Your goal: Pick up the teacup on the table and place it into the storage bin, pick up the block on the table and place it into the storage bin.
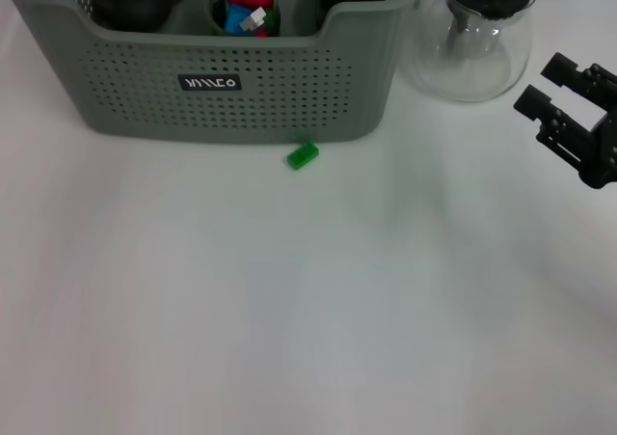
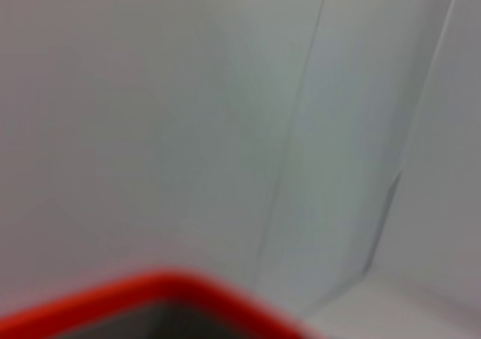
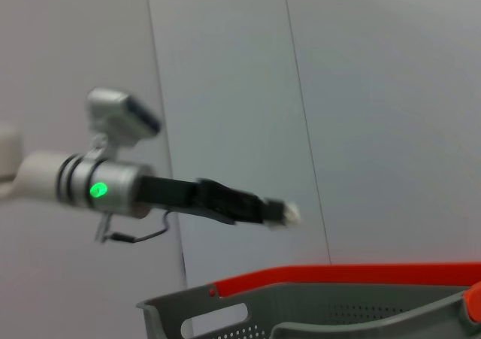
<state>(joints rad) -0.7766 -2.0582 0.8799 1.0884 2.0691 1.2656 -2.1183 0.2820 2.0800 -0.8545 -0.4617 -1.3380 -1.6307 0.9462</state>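
We see the right claw point(image 1: 548, 86) hovering open beside the storage bin point(image 1: 241, 88), the green block point(image 1: 303, 155) lying before the bin.

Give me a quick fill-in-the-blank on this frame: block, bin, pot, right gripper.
1. The small block lying on the table just in front of the storage bin is ____ in colour.
2. The clear glass pot beside the bin has a lid that is ____.
3. In the head view, the right gripper holds ____ between its fingers.
4. The label on the bin's front wall is black with ____ letters.

Missing words: green; black; nothing; white
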